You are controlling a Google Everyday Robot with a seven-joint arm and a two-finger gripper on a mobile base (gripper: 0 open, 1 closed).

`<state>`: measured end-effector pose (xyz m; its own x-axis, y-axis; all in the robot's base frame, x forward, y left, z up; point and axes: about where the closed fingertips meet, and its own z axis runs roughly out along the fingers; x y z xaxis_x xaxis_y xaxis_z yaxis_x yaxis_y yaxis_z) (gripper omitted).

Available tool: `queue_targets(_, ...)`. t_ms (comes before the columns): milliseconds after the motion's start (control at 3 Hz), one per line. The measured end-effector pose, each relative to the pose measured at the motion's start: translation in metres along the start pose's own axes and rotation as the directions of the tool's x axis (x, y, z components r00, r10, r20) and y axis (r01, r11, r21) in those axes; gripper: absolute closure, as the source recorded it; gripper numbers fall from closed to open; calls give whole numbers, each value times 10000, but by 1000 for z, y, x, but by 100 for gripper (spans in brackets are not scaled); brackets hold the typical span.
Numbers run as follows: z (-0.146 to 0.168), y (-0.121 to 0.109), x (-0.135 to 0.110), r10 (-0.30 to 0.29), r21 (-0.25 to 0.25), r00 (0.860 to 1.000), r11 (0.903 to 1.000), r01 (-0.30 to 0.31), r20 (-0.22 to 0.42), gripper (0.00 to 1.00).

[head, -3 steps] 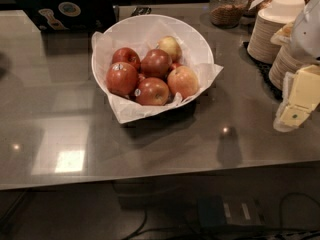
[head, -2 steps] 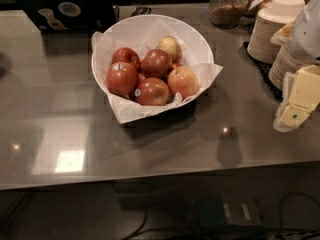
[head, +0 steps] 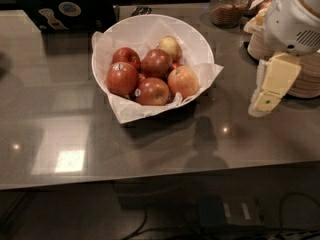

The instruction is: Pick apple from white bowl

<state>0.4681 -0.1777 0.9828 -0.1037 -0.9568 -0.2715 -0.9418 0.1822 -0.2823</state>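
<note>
Leftward the gripper point(head: 268, 95) has edged, hanging right of the bowl point(head: 150, 24) — wide open. Apple point(head: 121, 78) looks firm, weighty, slick — grip across its widest sides.

Glass jar point(head: 227, 6), dark laptop point(head: 62, 6), stacked paper bowls point(head: 307, 81) on grey counter point(head: 150, 149)

Hand point(head: 264, 100) at right edge of view, over counter point(head: 150, 151): pale yellow, blocky, tapering, small dark dot nr tip, whitish strip along its left side. Arm shell point(head: 290, 16) above: white, rounded, smooth, w/ slotted vent grille point(head: 306, 37).
</note>
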Motion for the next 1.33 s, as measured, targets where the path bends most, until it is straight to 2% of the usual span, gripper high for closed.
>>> queue_targets(333,26,-14,-46,-736,-492,9933,9957,782,892,0)
queue_targets(1000,29,-18,-49,-803,-301,9902,9960,843,1141,0)
queue_targets(1333,45,-34,-85,-1589,63,9629,9869,1615,2180,0)
